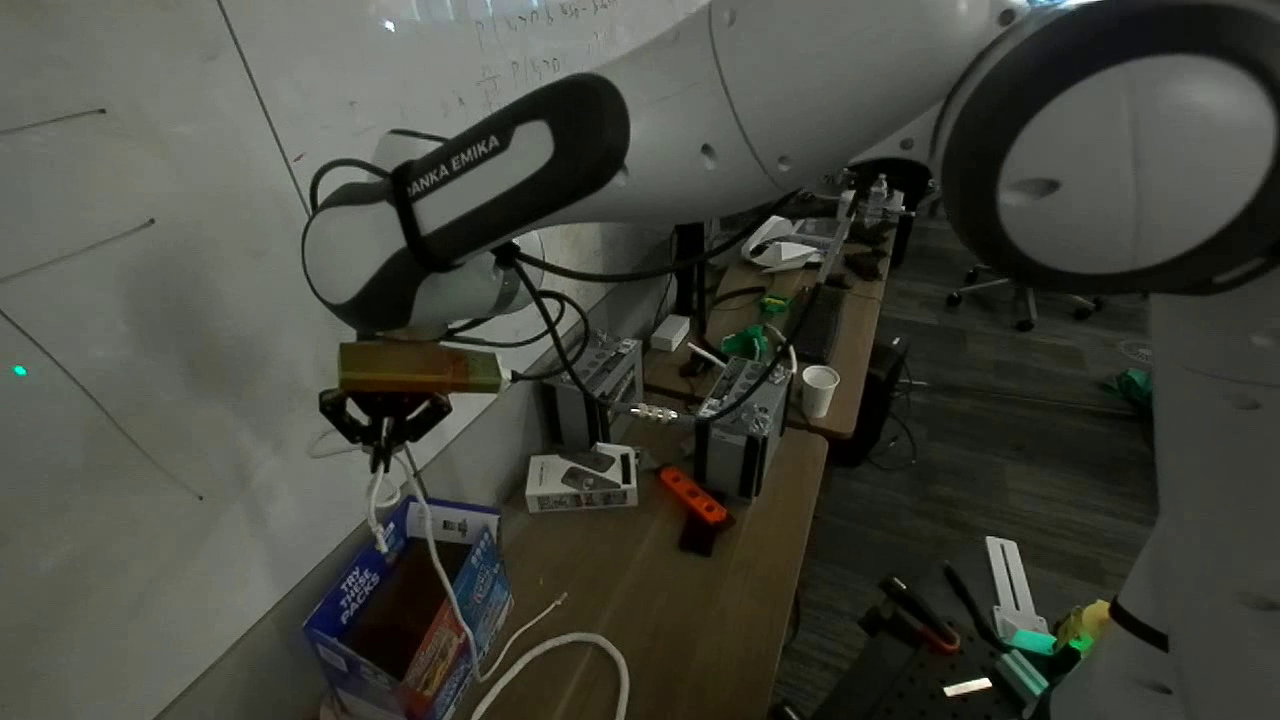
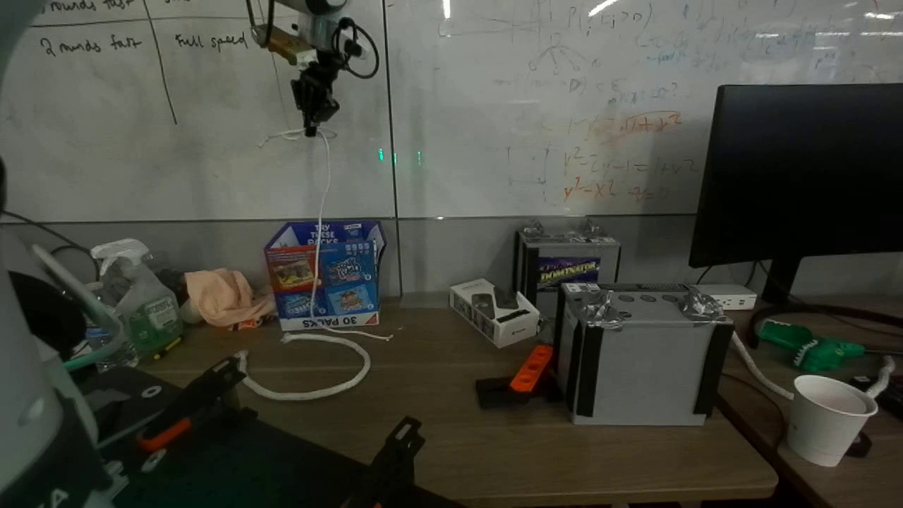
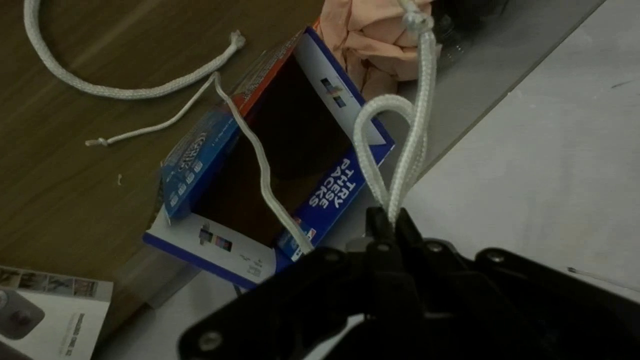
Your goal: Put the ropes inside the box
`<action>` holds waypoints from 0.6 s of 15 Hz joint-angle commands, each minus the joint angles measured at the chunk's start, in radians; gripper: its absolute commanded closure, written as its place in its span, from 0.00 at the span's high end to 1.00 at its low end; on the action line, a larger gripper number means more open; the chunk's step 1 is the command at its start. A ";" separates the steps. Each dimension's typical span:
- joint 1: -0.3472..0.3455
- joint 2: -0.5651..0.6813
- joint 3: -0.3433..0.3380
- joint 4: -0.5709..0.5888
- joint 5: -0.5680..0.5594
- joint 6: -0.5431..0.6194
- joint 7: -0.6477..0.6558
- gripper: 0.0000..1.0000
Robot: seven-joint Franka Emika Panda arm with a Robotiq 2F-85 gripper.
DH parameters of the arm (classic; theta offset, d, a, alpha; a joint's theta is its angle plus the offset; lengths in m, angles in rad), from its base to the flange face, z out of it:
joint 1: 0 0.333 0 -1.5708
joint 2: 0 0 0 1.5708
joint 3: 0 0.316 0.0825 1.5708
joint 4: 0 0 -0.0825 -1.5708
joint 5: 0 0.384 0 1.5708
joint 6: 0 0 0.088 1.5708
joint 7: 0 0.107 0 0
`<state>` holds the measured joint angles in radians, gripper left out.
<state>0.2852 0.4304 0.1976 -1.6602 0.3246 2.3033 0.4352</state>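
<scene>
Box (image 2: 353, 271): blue and red cardboard, topless, standing upright on the table (image 2: 480, 444). Probably light enough to shift should a rope snag its rim.

Thick rope (image 2: 307, 396): pale, lying in a curve on the table, beside the box and outside it. Looks soft, yet springy enough to keep its bend; likely light and hard to harm. Best taken near the middle of the curve, so that both ends lift together.

Thin rope (image 3: 265, 172): pale, braided, looped at the claw (image 3: 390, 217); one strand falls past the box to a knotted end on the table, outside. Judged limp, light and perhaps slippery. A fold makes a fair hold (a lower one would leave less tail to trail).

Claw: pinched tight on the thin rope, raised above the level of the box.

Hard to make out: the box's floor, lost in shadow in the wrist view; the thick rope's far end, cut off by that view's edge; whether the thin rope touches the rim; the exact pinch, hidden within the claw.
</scene>
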 commanded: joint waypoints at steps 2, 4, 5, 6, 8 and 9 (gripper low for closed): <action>-0.049 0.168 0.027 0.131 0.083 -0.081 -0.116 0.05; -0.056 0.234 0.025 0.182 0.089 -0.129 -0.130 0.05; -0.057 0.266 0.022 0.203 0.085 -0.149 -0.132 0.05; -0.058 0.299 0.021 0.240 0.081 -0.190 -0.126 0.05; -0.050 0.358 0.012 0.307 0.068 -0.259 -0.099 0.05; -0.049 0.382 0.010 0.340 0.067 -0.299 -0.088 0.05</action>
<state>0.2363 0.7197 0.2037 -1.4712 0.3894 2.1237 0.3237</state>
